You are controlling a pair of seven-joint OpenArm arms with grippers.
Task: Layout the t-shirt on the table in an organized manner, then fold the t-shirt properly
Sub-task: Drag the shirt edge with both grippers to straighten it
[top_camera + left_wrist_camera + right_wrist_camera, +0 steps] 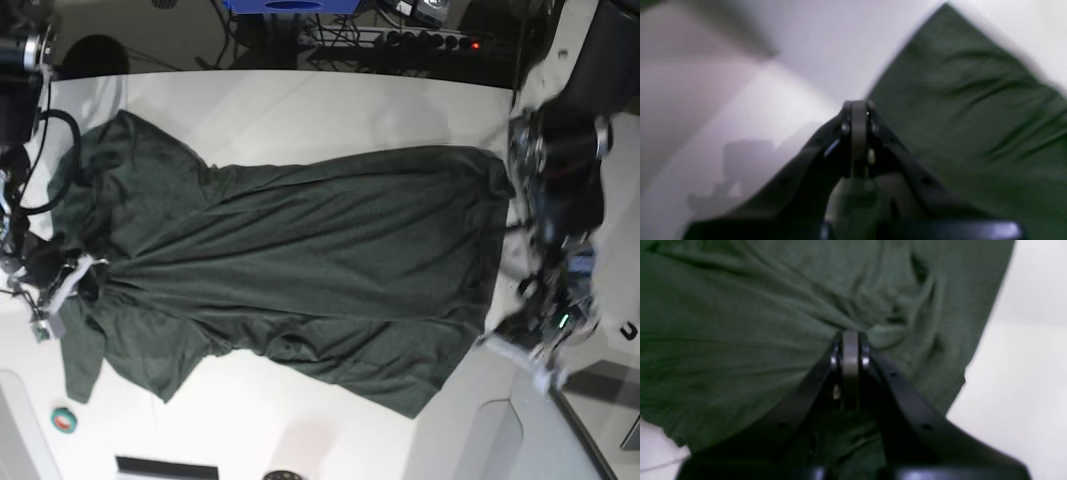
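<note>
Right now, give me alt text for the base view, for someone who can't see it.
A dark green t-shirt lies spread lengthwise across a glossy white table, wrinkled, sleeves toward the view's left. The right gripper pinches its collar end at that side, while the left arm appears blurred beside the hem at the right.

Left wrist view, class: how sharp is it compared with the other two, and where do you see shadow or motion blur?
Left wrist view: soft throughout, t-shirt edge smeared, gripper shadow on the table. Right wrist view: also soft, folds readable near the right gripper. Base view: sharpest, though the left gripper is motion-blurred.
</note>
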